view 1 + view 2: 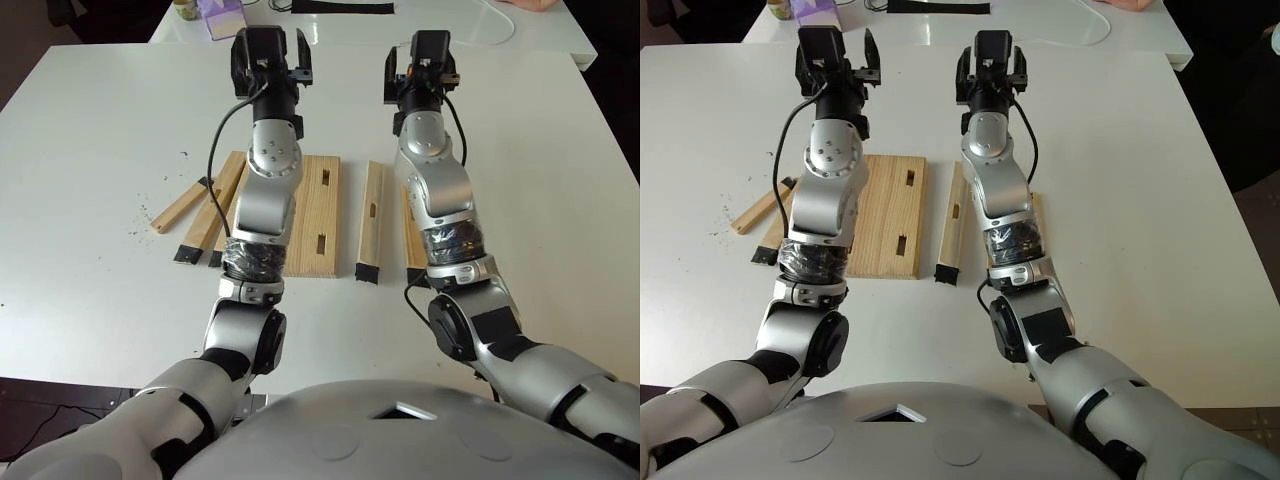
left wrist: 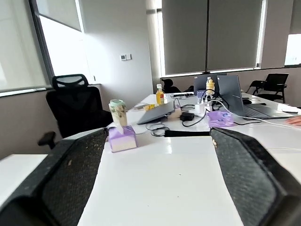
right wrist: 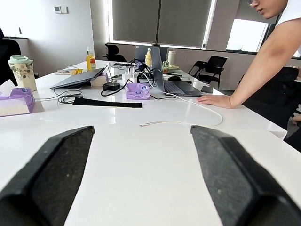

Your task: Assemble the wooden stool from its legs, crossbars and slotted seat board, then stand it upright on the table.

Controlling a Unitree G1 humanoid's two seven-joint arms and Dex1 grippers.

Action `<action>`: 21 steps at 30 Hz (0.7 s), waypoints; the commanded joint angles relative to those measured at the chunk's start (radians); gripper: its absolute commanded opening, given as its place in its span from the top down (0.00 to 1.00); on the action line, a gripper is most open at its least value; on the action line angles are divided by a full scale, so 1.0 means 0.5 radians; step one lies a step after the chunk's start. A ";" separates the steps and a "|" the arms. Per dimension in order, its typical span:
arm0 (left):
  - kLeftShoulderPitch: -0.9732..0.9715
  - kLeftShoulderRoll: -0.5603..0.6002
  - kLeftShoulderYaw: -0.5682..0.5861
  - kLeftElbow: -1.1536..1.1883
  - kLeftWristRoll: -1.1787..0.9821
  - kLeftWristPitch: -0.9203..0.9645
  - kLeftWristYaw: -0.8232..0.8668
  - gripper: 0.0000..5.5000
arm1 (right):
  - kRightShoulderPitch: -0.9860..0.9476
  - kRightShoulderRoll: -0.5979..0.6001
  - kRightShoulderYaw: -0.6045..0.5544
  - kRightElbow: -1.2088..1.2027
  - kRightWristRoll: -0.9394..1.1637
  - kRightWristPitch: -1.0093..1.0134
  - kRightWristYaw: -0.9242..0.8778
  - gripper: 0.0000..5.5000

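Left eye view: the white table (image 1: pixel 90 120) carries every part, all lying back from the fingertips toward the robot, beneath and beside the forearms. The slotted seat board (image 1: pixel 312 210) lies flat behind the left gripper (image 1: pixel 272 50), its long axis running toward the fingers. A leg (image 1: pixel 371 220) lies parallel just beside it, behind the right gripper (image 1: pixel 422 72). More sticks (image 1: pixel 185 205) fan outward of the left forearm. Both grippers are spread wide, holding nothing. I judge the right arm nearer that leg; it would need to draw back

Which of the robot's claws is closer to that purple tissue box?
Left. The left gripper is just short of the tissue box; the right gripper is well off to its right.
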 commanded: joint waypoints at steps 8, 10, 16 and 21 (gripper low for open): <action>0.023 -0.086 0.057 0.089 -0.135 -0.042 -0.123 0.27 | 0.029 0.143 0.003 0.021 0.145 -0.155 0.157 0.31; 0.020 -0.104 0.112 0.082 -0.211 -0.045 -0.149 0.27 | 0.015 0.155 0.018 0.047 0.149 -0.180 0.145 0.31; 0.025 -0.183 0.153 0.078 -0.345 -0.100 -0.187 0.27 | -0.034 0.170 0.063 0.133 0.118 -0.353 0.105 0.31; 0.048 -0.267 0.221 0.053 -0.416 -0.141 -0.143 0.27 | -0.042 0.142 0.071 0.119 0.162 -0.338 0.181 0.31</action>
